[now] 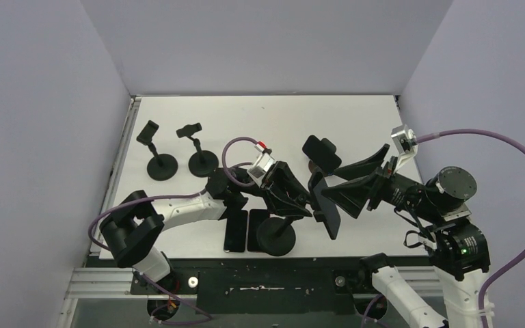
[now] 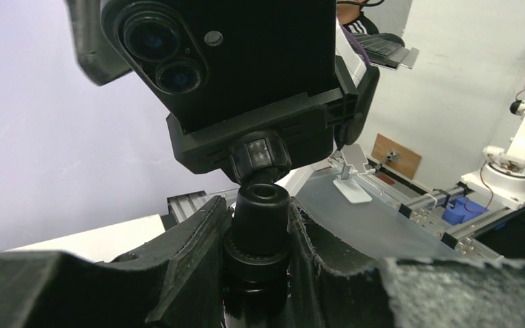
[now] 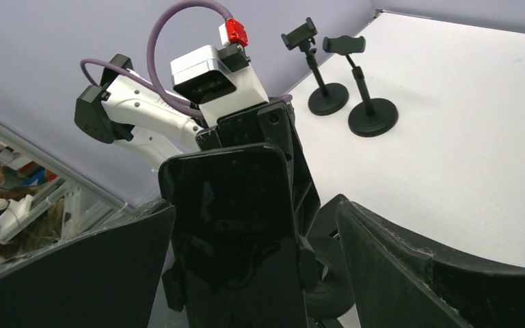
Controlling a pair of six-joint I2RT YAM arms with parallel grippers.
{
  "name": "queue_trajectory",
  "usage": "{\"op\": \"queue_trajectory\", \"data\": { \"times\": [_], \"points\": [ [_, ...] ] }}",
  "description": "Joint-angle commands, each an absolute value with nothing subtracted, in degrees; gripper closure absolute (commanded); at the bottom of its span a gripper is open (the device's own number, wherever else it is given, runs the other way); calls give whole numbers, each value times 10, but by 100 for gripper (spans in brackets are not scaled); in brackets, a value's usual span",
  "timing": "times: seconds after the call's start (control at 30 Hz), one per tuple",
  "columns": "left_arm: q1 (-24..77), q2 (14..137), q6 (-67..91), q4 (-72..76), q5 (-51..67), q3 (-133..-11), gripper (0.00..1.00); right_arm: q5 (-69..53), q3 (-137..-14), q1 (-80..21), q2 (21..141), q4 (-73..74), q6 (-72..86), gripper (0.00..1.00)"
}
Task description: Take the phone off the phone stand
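Observation:
A black phone (image 1: 329, 210) sits clamped in a black phone stand (image 1: 276, 236) near the table's front edge, tilted toward the right arm. In the left wrist view I see the phone's back with two lenses (image 2: 246, 61), the clamp (image 2: 266, 133) and the stem (image 2: 260, 229). My left gripper (image 1: 289, 197) is shut on the stem just under the clamp. My right gripper (image 1: 340, 191) is open with a finger on each side of the phone. In the right wrist view the phone's screen (image 3: 239, 232) fills the gap; the right finger (image 3: 410, 273) stands clear of it.
Two empty stands (image 1: 161, 166) (image 1: 202, 161) stand at the back left. Another stand with a dark phone (image 1: 322, 154) is just behind the grippers. Two black phones (image 1: 236, 231) (image 1: 257, 229) lie flat by the held stand's base.

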State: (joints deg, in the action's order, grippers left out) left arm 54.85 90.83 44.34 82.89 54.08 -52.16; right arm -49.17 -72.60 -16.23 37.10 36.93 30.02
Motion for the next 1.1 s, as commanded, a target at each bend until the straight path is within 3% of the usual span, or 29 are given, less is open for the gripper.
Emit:
{"op": "queue_trajectory", "data": {
  "times": [0.0, 0.43, 1.07],
  "points": [
    [557, 867, 433, 941, 519, -535, 100, -536, -741, -166, 390, 322, 347, 7],
    [561, 865, 427, 926, 507, -538, 100, -559, -758, -173, 419, 369, 303, 0],
    [572, 911, 465, 931, 506, -591, 100, -570, -740, -201, 398, 396, 230, 0]
  ]
}}
